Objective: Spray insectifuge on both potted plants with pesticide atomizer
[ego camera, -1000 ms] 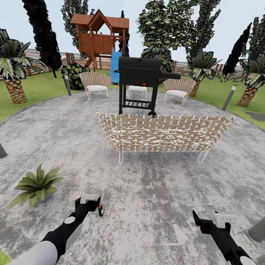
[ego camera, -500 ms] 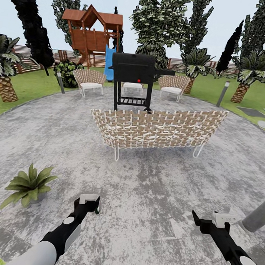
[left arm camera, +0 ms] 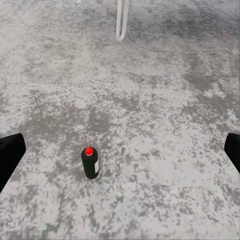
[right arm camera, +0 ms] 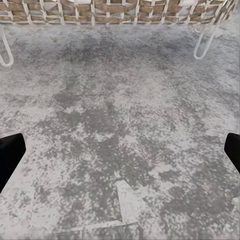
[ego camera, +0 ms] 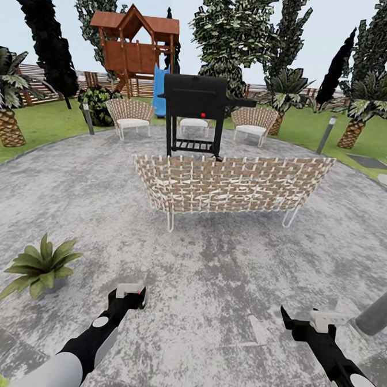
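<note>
The pesticide atomizer is a small dark green bottle with a red top. It stands upright on the grey paved patio, ahead of my left gripper and slightly to one side of the gap between its fingers. That left gripper is open and holds nothing. One potted plant, a low rosette of pointed green leaves, sits on the paving to its left. My right gripper hangs open over bare paving.
A wicker sofa stands across the patio ahead, with a black grill and two wicker chairs behind it. A grey post rises close to my right arm. Lawn and palms ring the paving.
The head view has shifted, so the camera moved. The atomizer showed just right of my left gripper a second ago; the gripper now covers it in the head view.
</note>
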Robot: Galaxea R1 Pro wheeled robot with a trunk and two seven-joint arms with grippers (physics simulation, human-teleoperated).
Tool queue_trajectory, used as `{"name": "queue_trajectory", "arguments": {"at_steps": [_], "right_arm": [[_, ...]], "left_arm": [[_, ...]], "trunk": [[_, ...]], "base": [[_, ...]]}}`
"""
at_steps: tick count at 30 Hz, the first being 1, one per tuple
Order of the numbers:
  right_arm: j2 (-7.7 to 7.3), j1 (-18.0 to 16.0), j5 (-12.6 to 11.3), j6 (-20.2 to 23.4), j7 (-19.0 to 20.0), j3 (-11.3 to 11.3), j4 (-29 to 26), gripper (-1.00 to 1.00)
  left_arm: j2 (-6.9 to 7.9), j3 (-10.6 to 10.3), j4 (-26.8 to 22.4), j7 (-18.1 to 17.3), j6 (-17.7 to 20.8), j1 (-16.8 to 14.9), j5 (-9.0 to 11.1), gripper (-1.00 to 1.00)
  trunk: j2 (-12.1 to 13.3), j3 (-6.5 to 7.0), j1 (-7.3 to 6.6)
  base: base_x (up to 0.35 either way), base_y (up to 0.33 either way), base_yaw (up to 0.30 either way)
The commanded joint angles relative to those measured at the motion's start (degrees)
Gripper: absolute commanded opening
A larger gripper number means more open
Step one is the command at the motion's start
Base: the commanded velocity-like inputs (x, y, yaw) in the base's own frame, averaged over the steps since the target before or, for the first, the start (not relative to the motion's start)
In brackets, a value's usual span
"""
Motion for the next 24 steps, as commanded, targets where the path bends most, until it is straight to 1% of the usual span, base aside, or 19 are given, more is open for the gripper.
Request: {"name": "queue_trajectory", "arguments": {"at_steps": [1, 14, 16, 18, 20, 24], "right_arm": [[0.01, 0.0, 0.0, 0.3, 0.3, -0.1, -0.1, 1.0], [0.01, 0.0, 0.0, 0.3, 0.3, -0.1, 0.0, 1.0], [0.01, 0.0, 0.0, 0.3, 0.3, -0.1, 0.0, 1.0], [0.01, 0.0, 0.0, 0.3, 0.3, -0.1, 0.1, 1.0], [0.01, 0.0, 0.0, 0.3, 0.3, -0.1, 0.1, 1.0], [0.01, 0.0, 0.0, 0.3, 0.3, -0.1, 0.1, 1.0]], "left_arm": [[0.01, -0.1, 0.1, 0.0, -0.2, 0.0, 0.3, 1.0], [0.07, -0.1, 0.1, 0.0, -0.4, 0.0, 0.3, 1.0], [0.17, -0.1, 0.1, 0.0, -1.8, 0.0, 0.3, 1.0], [0.25, 0.0, 0.5, 0.0, -4.4, 0.1, 0.4, 1.0], [0.31, 0.0, 1.6, 0.0, -6.2, 0.1, 0.4, 1.0], [0.35, 0.1, 2.7, 0.0, -7.5, 0.1, 0.4, 1.0]], "trunk": [[-0.4, -0.31, 0.22], [-5.7, -3.81, 3.07], [-6.5, -4.35, 3.51], [-7.3, -4.89, 3.95], [-8.1, -5.43, 4.39], [-9.7, -6.51, 5.27]], "base": [[0.0, 0.0, 0.0], [0.0, 0.0, 0.0], [0.0, 0.0, 0.0], [0.0, 0.0, 0.0], [0.0, 0.0, 0.0], [0.0, 0.0, 0.0]]}}
